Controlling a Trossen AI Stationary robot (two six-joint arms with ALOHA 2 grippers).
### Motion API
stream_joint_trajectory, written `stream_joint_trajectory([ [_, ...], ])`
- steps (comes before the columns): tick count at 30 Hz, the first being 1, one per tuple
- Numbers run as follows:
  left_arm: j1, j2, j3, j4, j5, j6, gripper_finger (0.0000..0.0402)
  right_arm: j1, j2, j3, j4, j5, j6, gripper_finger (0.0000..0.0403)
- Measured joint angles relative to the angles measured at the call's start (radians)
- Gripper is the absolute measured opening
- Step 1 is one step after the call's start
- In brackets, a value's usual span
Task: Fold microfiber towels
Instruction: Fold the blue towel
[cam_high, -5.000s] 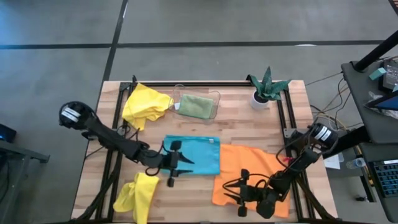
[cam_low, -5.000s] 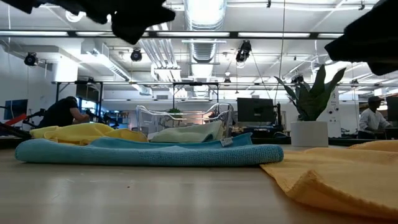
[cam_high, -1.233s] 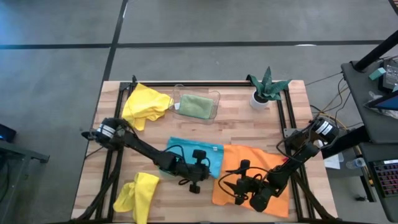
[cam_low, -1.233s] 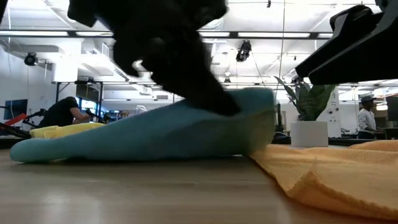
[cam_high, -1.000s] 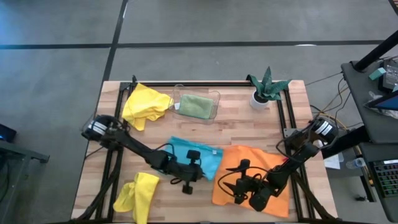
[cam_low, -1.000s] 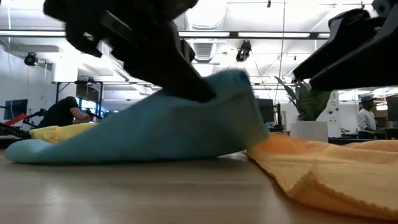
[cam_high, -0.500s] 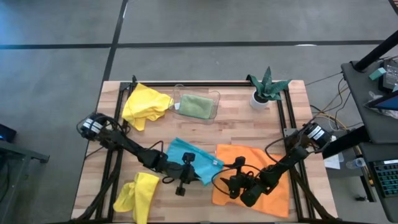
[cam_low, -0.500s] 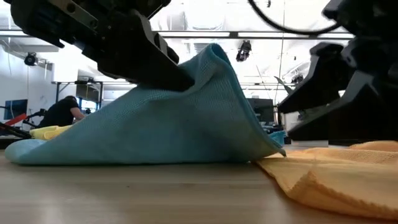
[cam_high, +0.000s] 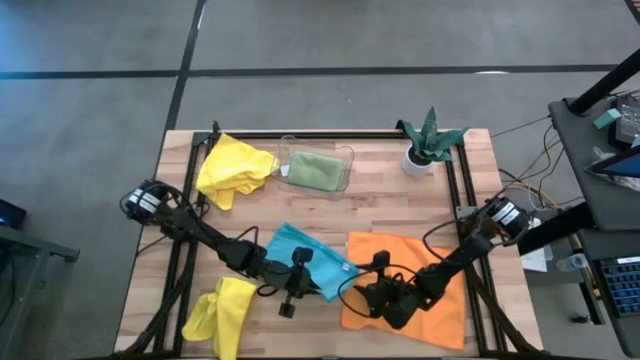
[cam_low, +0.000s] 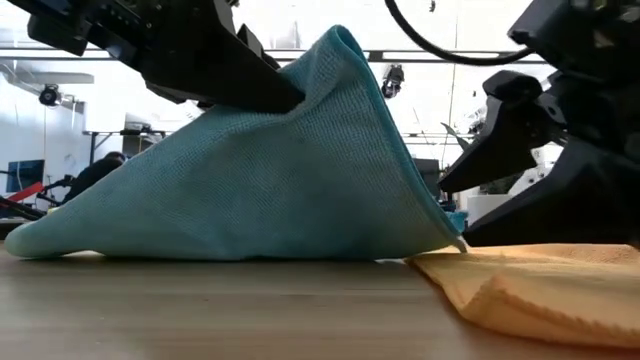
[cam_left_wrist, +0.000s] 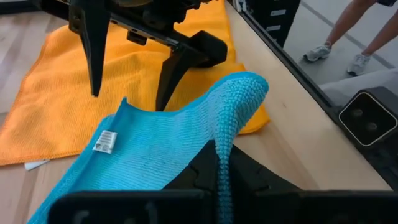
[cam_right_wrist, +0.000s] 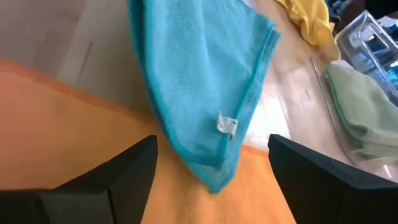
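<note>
The turquoise towel (cam_high: 312, 255) stands like a tent at mid-table, and my left gripper (cam_high: 299, 272) is shut on its raised part. Its left end (cam_low: 40, 240) lies on the wood. Its tagged corner (cam_right_wrist: 227, 124) reaches the orange towel (cam_high: 420, 275), which lies flat to the right. My right gripper (cam_high: 353, 291) is open over the orange towel's left edge, with one finger on either side of that tagged corner (cam_right_wrist: 214, 163). Two yellow towels lie bunched, one at the far left (cam_high: 234, 168) and one at the near left (cam_high: 220, 312). The sage green one (cam_high: 316, 169) rests in the clear tray. My left gripper pinches a bunched fold of the turquoise towel (cam_left_wrist: 222, 146) between its two fingers. The fingers come from the table's left, slanting downward. The fold rises in a ridge past the fingertips (cam_left_wrist: 245, 87). The held part is lifted, and the towel slopes down to the table on both sides.
A clear tray (cam_high: 346, 160) and a potted plant (cam_high: 430, 140) stand along the far edge. Bare wood shows between the turquoise towel and the tray, and along the near edge under the left gripper. A black frame runs along the table's sides.
My left gripper has drawn the turquoise towel's held fold up and toward the table's near left. The towel has risen from a low hump into a tall tent, and its left end has stayed down. My right gripper, still open, has moved left and down toward the towel's tagged corner.
</note>
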Motion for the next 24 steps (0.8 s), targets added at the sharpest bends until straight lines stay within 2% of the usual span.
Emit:
stream_joint_trajectory([
  [18, 0.000, 0.000, 0.000, 0.053, 0.018, -0.004, 0.0000, -0.014, 0.000, 0.000, 0.020, -0.009, -0.078, 0.0279],
  [24, 0.000, 0.000, 0.000, 0.056, 0.024, -0.006, 0.0000, -0.030, 0.012, 0.000, 0.024, -0.011, -0.116, 0.0240],
])
